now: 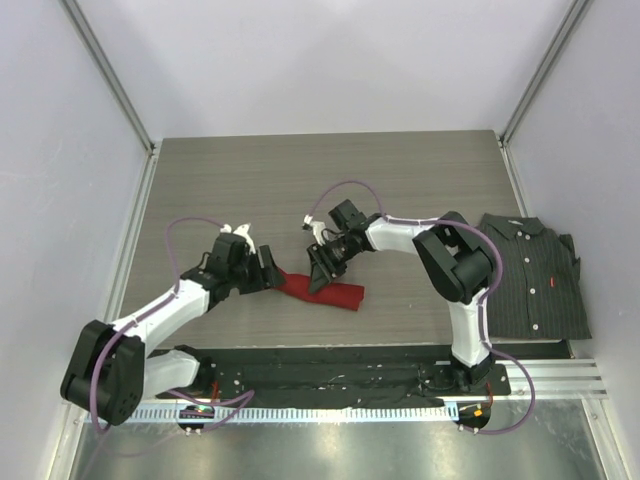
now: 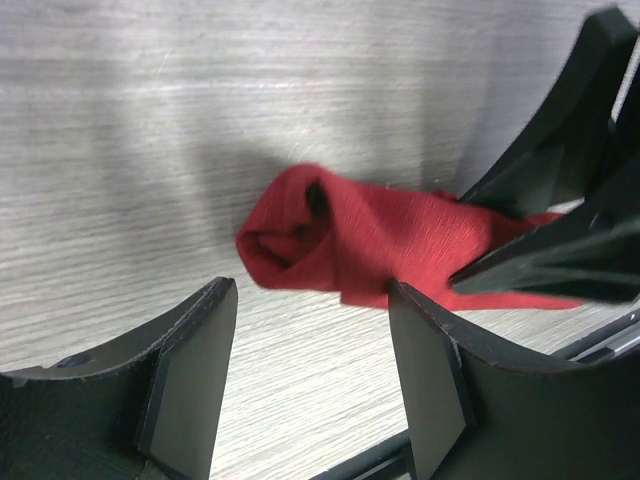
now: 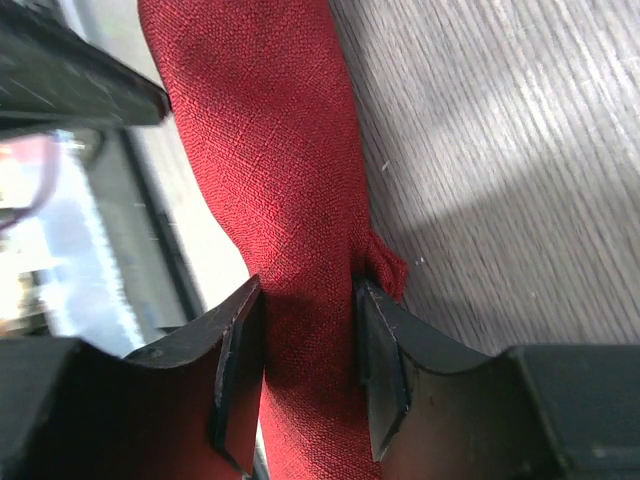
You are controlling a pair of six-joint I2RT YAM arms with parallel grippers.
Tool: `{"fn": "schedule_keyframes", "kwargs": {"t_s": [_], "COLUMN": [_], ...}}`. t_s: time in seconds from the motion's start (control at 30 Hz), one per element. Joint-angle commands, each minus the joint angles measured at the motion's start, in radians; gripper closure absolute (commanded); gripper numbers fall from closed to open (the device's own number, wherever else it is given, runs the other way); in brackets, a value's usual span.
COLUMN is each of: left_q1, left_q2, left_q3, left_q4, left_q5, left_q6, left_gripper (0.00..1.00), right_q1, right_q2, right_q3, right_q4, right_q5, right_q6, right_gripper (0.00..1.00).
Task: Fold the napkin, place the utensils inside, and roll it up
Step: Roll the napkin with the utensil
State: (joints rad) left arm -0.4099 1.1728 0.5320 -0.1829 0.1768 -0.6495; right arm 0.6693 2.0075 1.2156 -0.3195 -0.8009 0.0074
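The napkin (image 1: 340, 295) lies rolled into a deep-red tube on the table, near the front edge. In the left wrist view the open, coiled end of the napkin (image 2: 300, 240) faces the camera. My right gripper (image 3: 305, 300) is shut on the napkin (image 3: 270, 150), a pad pressed to each side of the roll. My left gripper (image 2: 310, 300) stands open just short of the roll's left end, with bare table between its fingers. From above, the left gripper (image 1: 268, 272) and the right gripper (image 1: 322, 272) sit close together over the roll's left part. The utensils are hidden.
A dark pinstriped shirt (image 1: 530, 275) lies folded at the right side of the table. The arms' black base rail (image 1: 330, 365) runs along the near edge, just in front of the roll. Grey walls close in the table on three sides.
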Motion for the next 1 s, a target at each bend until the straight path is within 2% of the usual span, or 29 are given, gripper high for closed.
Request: {"fn": "schedule_keyframes", "kwargs": {"t_s": [0.0, 0.23, 0.43, 0.53, 0.63, 0.67, 0.73, 0.77, 0.87, 0.97], "left_q1": [0.002, 0.000, 0.002, 0.002, 0.000, 0.002, 0.000, 0.000, 0.002, 0.002], "left_q2": [-0.039, -0.013, 0.011, 0.028, 0.047, 0.050, 0.059, 0.062, 0.065, 0.060], "left_q3": [-0.033, -0.069, -0.104, -0.122, -0.133, -0.133, -0.130, -0.127, -0.110, -0.081], "left_q4": [0.095, 0.186, 0.292, 0.336, 0.358, 0.359, 0.358, 0.355, 0.330, 0.272], "left_q5": [-0.002, -0.014, -0.007, 0.004, 0.009, 0.010, 0.015, 0.019, 0.027, 0.026], "left_q6": [-0.004, -0.004, -0.004, -0.012, -0.016, -0.016, -0.015, -0.015, -0.010, -0.007], "left_gripper": [0.34, 0.35, 0.40, 0.47, 0.60, 0.68, 0.77, 0.86, 1.00, 1.00], "right_q1": [-0.011, -0.023, -0.027, -0.028, -0.027, -0.027, -0.028, -0.027, -0.025, -0.008], "right_q2": [0.102, 0.158, 0.162, 0.168, 0.165, 0.162, 0.133, 0.116, 0.030, -0.080], "right_q3": [0.019, 0.036, 0.030, 0.032, 0.032, 0.032, 0.030, 0.029, 0.030, 0.024], "right_q4": [-0.066, -0.082, -0.089, -0.093, -0.096, -0.096, -0.096, -0.096, -0.096, -0.089], "right_q5": [-0.098, -0.133, -0.127, -0.123, -0.115, -0.112, -0.081, -0.066, 0.023, 0.135], "right_q6": [0.042, 0.049, 0.048, 0.043, 0.045, 0.045, 0.052, 0.052, 0.060, 0.037], "right_gripper": [0.55, 0.55, 0.55, 0.55, 0.55, 0.53, 0.48, 0.46, 0.31, 0.04]}}
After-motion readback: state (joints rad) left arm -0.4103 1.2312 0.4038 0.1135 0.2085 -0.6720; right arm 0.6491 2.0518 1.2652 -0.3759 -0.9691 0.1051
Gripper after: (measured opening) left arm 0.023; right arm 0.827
